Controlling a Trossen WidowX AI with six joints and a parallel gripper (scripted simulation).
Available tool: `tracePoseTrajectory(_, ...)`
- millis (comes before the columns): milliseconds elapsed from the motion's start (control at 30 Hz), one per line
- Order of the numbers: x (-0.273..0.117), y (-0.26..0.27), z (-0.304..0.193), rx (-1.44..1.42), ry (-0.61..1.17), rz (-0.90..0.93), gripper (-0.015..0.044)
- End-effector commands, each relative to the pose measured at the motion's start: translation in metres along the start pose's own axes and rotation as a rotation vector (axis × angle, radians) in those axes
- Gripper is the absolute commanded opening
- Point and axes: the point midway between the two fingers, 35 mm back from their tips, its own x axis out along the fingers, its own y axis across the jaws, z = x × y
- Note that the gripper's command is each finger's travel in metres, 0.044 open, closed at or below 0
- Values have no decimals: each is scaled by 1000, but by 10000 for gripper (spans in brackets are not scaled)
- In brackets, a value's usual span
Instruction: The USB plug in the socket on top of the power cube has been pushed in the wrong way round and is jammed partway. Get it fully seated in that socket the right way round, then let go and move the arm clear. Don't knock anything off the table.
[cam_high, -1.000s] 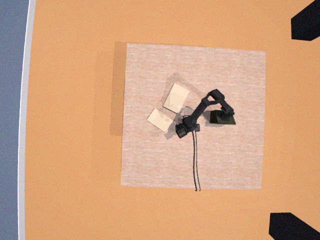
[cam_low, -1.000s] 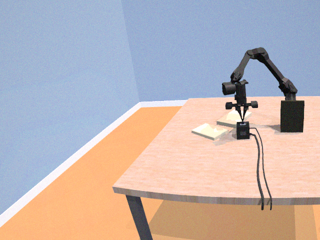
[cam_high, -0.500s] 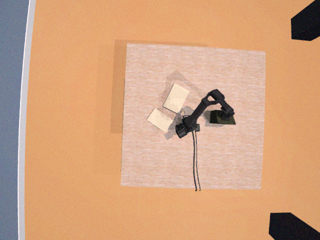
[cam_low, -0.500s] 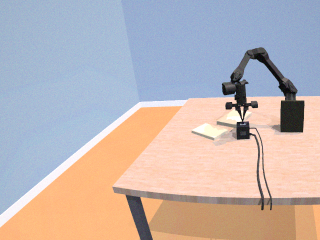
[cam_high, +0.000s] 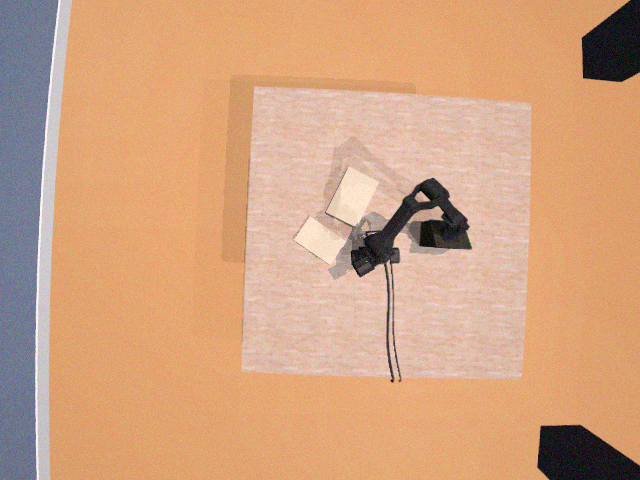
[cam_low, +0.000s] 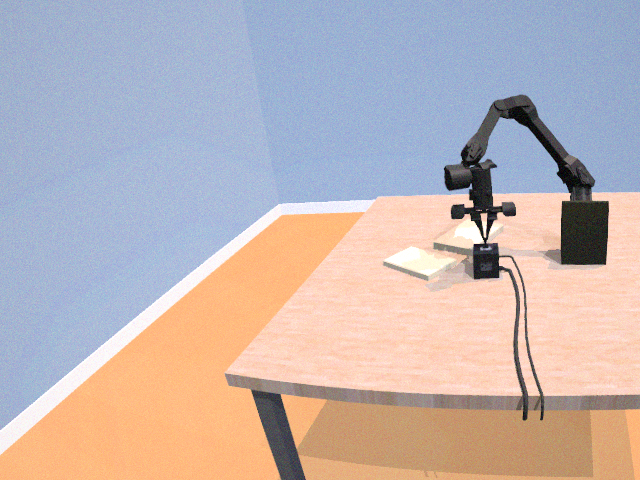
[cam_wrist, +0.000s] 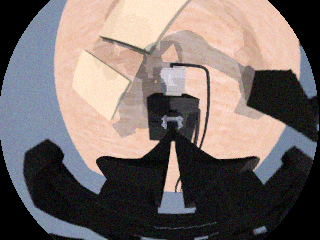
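Observation:
The black power cube (cam_low: 485, 261) (cam_wrist: 159, 127) stands upright on the table. On its top is the light-coloured socket area (cam_low: 485, 248) (cam_wrist: 172, 120), partly hidden by my fingertips. My gripper (cam_low: 485, 241) (cam_wrist: 172, 135) points straight down at the cube's top, its fingertips almost together. It is shut on the USB plug, which is small and mostly hidden between and below the tips. Its depth and which way round it sits cannot be made out. In the top view the arm hides the cube and the fingertips.
A whitish block (cam_wrist: 172, 81) with a thin black cable (cam_wrist: 207, 90) is behind the cube. Two cables (cam_low: 516, 330) (cam_high: 388, 310) run over the table's front edge. Two pale slabs (cam_high: 352, 196) (cam_high: 320, 240) lie beyond and left of the cube. The arm's base (cam_low: 584, 232) stands to the right.

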Motion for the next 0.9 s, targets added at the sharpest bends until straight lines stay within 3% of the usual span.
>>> tracePoseTrajectory(0,0,0,0,0,0,0,79)
tracePoseTrajectory(867,-7,0,0,0,0,-1,95)
